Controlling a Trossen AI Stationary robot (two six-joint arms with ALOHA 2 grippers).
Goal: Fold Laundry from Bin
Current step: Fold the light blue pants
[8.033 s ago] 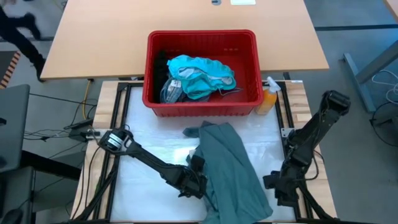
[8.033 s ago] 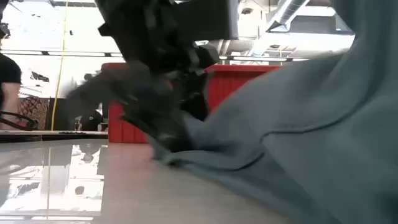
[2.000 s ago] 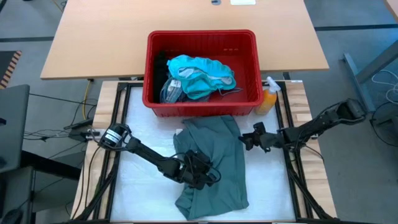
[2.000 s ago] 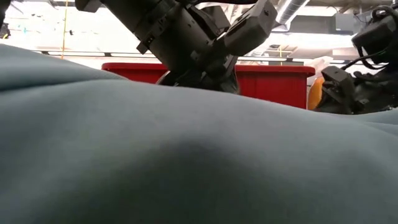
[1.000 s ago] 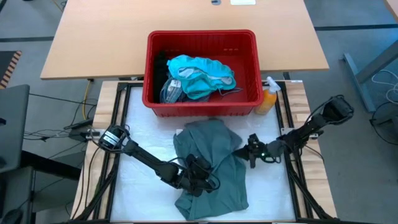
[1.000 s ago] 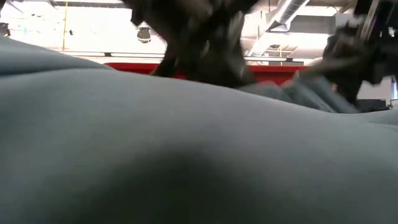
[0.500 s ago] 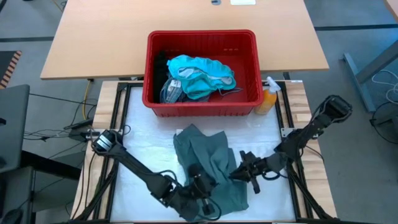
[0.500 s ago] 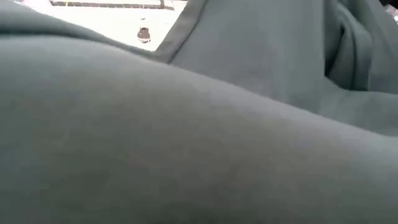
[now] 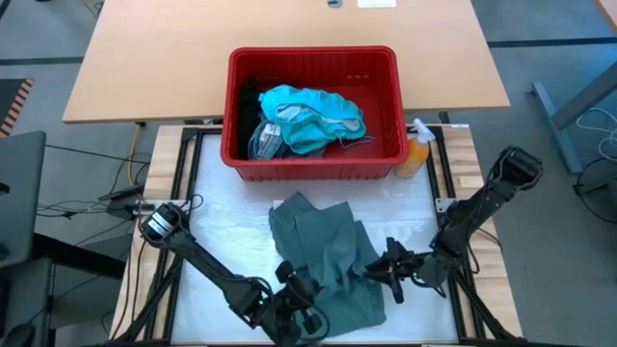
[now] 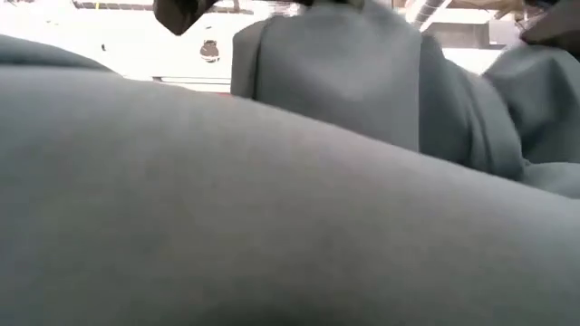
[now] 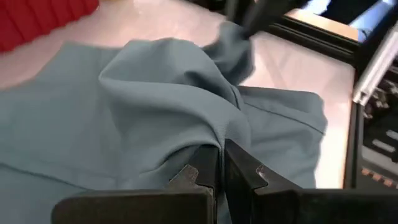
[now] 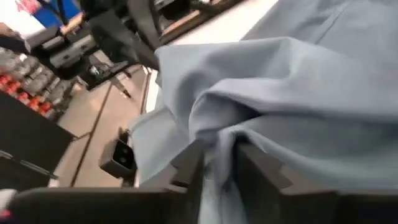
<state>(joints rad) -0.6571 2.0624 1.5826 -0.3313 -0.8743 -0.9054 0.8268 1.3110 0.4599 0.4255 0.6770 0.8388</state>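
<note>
So the grey-green garment (image 9: 323,255) is out on the glossy white table (image 9: 227,241), a soft matte knit all bunched into thick rounded folds, lying just in front of the red bin (image 9: 313,164). The left gripper (image 9: 294,299) is down at the garment's near edge, and in the left wrist view its two dark fingers (image 11: 208,165) are squeezed almost together with a ridge of the cloth caught between them. The right gripper (image 9: 386,270) is at the garment's right edge, and the right wrist view shows its fingers (image 12: 189,162) pinching a fat roll of fabric too, so both are clamped on the same piece. From the low view the cloth (image 10: 272,208) basically fills everything, a smooth rounded hump up close with a raised flap behind it. The bin is hard plastic with slotted sides, sitting at the far side, with crumpled bright teal clothes (image 9: 308,116) heaped inside plus something black (image 9: 251,101) along its left wall. An orange spray bottle (image 9: 416,152) stands just beside the bin's right corner
</note>
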